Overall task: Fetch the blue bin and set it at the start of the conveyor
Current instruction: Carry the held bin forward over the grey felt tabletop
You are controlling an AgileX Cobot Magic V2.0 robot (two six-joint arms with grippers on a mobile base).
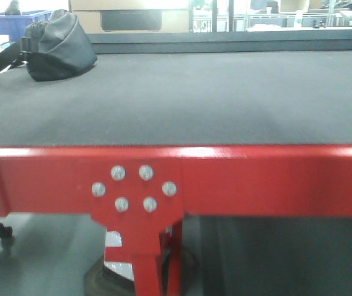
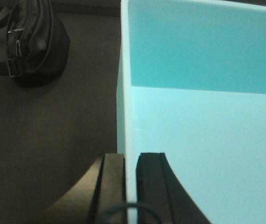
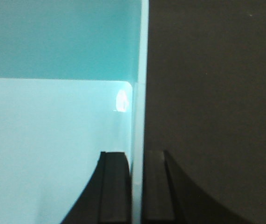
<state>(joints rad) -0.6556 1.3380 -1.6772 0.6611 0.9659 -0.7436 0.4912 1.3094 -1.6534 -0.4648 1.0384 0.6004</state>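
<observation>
Bag (image 1: pixel 55 46) on grey belt (image 1: pixel 194 98), perhaps office

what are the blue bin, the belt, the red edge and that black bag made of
The blue bin: likely plastic, with smooth, faintly glossy walls and a soft highlight. The belt: dark grey, matte, fine woven-looking grain, probably fabric or rubberised. The red edge: painted metal, judging by its gloss and bolts. The black bag: soft creased fabric, maybe nylon.

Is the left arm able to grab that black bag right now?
Probably not yet. The left gripper is clamped on the wall of the blue bin, so it's busy. The black bag lies apart on the belt, with nothing between.
</observation>
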